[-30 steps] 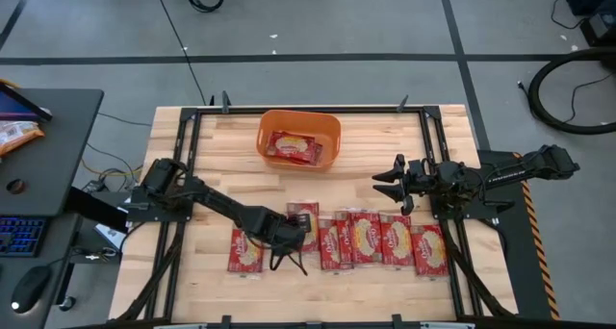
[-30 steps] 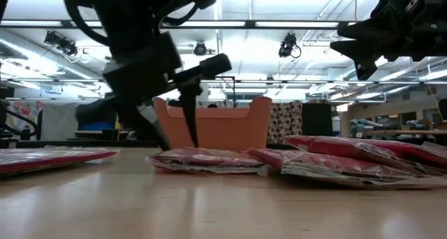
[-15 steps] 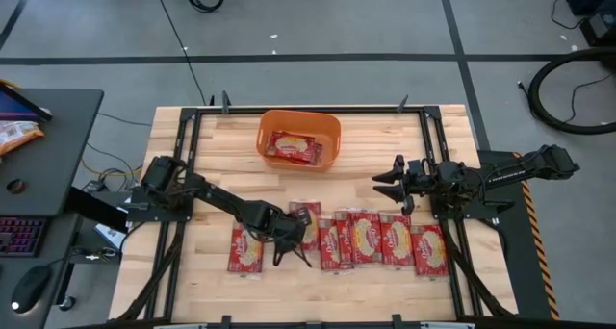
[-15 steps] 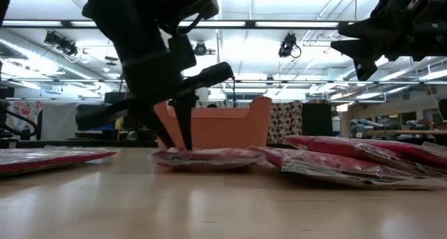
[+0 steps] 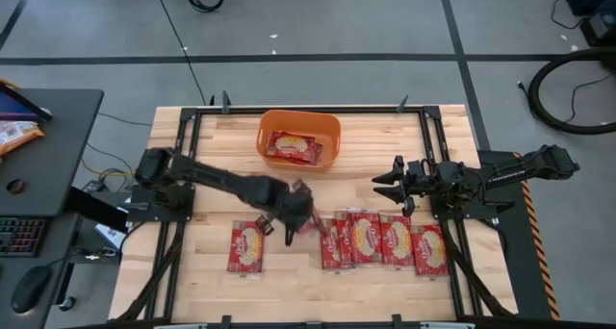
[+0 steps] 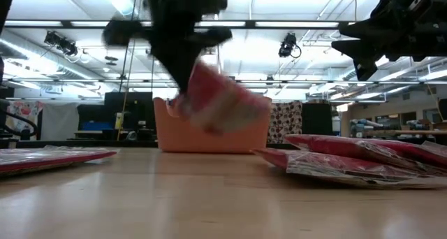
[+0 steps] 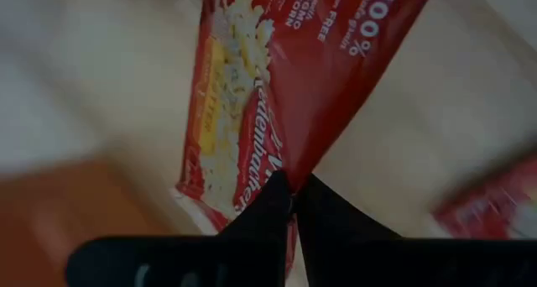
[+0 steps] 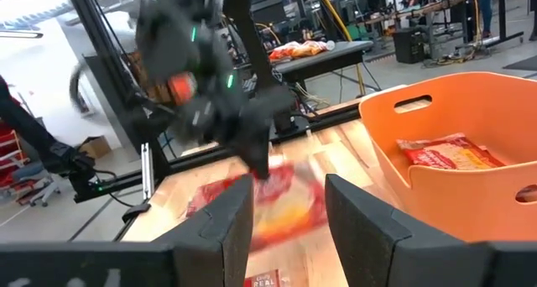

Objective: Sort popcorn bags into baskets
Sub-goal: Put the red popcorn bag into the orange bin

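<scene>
Pale planks of the wooden table point(image 5: 192, 281) ran under both arms. Nearest the front edge lay a lone popcorn bag point(image 5: 245, 248), with a row of five bags point(image 5: 383, 242) at its 3 o'clock. Just beyond, the left gripper point(image 5: 292, 211) was pinched shut on the edge of a lifted bag point(image 6: 222, 103), which hung tilted clear of the table. Held only by its edge, that bag might slip or swing loose before reaching the tub. The right gripper point(image 5: 385, 184) hovered at 3 o'clock, fingers spread and empty, well aside of the path. Farthest, at 12 o'clock, the orange basket point(image 5: 332, 135) held two bags point(image 5: 294, 147); nothing stood between
</scene>
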Controlling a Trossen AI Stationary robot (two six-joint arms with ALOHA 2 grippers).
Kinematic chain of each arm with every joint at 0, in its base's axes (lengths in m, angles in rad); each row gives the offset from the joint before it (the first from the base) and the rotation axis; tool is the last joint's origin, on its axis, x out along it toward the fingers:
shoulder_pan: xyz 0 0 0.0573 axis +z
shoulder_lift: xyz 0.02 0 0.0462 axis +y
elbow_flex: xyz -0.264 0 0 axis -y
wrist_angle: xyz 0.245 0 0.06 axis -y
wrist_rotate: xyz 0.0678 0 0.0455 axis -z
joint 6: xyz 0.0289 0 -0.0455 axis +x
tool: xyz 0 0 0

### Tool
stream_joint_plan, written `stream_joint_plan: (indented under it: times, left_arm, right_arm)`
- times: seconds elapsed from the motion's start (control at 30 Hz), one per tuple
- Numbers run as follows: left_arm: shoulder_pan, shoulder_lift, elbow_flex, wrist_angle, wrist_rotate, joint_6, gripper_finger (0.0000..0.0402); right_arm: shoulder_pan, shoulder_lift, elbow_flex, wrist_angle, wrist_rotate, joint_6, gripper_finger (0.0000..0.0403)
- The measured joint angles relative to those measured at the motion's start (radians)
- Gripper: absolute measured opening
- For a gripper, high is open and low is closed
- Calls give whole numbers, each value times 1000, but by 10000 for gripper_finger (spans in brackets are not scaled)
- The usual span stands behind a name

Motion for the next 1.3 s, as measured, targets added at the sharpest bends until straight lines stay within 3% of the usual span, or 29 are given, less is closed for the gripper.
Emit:
stream_joint_plan:
  times: [0.2, 0.37, 0.53, 0.87, 1.13, 1.3]
  left_arm:
    - [117, -23, 226, -191, -14, -388, 16]
    - [246, -22, 261, -233, -144, -654, 16]
    - [380, 29, 261, -209, -152, -671, 26]
    - [524, 177, 260, -87, -148, -414, 39]
    - [464, 175, 260, -89, -133, -425, 145]
    - [343, 128, 262, -172, 43, -638, 162]
  right_arm:
    - [0, 2, 0, 7, 0, 1, 154]
    - [1, 11, 0, 14, -3, 8, 154]
    - [1, 11, 0, 12, -3, 23, 154]
    - [1, 11, 0, 7, -5, 23, 154]
    - [0, 11, 0, 3, -11, 16, 154]
    - [1, 11, 0, 7, 11, -9, 154]
